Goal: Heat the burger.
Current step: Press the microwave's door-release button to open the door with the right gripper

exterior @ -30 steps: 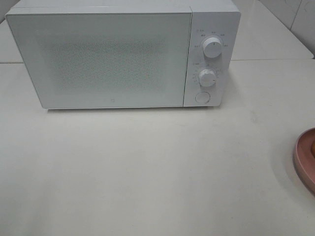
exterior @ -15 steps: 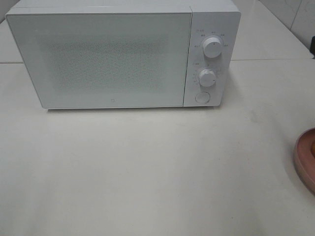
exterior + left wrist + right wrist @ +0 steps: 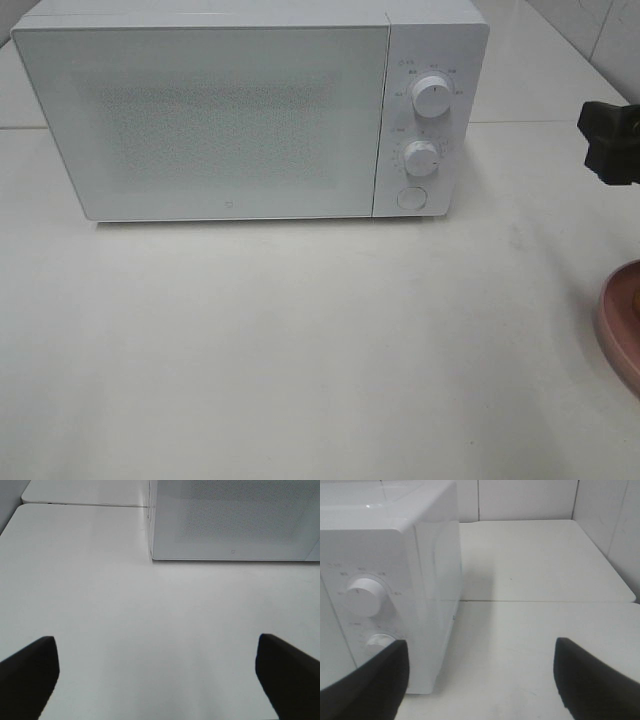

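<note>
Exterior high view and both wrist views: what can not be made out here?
- Burger: in no view; the pink plate is cut off by the exterior high view's right edge.
- Microwave inside: hidden by its closed door in every view.
- Dial labels: too small to read, exterior high and right wrist views.

I note the pink round plate [image 3: 620, 325] cut off at the lower right edge, contents indistinct; the black right gripper [image 3: 610, 140] is clipped at the right edge.

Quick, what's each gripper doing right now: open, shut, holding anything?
Left gripper: jaws open, holding nothing.
Right gripper: jaws open, holding nothing.
</note>
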Motion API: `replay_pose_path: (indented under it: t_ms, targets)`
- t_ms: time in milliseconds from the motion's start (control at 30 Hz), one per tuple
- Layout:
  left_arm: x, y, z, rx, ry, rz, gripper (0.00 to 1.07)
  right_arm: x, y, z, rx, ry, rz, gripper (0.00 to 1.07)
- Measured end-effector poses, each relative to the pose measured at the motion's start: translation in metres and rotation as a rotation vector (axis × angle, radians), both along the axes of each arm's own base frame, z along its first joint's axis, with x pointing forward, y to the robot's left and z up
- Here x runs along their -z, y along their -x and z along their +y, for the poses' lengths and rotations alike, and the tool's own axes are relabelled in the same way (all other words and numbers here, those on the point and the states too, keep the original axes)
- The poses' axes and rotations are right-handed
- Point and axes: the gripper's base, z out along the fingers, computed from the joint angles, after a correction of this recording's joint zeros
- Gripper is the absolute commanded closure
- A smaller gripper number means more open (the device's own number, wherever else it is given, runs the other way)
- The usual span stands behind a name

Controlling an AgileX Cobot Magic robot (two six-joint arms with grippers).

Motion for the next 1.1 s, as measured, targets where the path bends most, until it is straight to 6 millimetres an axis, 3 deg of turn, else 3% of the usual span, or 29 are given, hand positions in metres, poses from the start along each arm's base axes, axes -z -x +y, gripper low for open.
replay_pose_path:
  t_ms: [267,667,767,1100]
  targets:
    - [0.000,0.000,0.000,0.000,0.000,0.000,0.06,0.020,-0.015,0.006,0.058,0.049,-0.019,0.31]
    - [0.000,0.000,0.000,0.000,0.000,0.000,0.06,0.058,-0.017,0.055,0.090,0.096,-0.024,0.31]
    - [0.000,0.000,0.000,0.000,0.000,0.000,0.06,0.060,-0.018,0.058,0.097,0.096,-0.019,0.31]
    - [0.000,0.000,0.000,0.000,0.000,0.000,0.06,0.072,-0.034,0.105,0.088,0.093,-0.004,0.31]
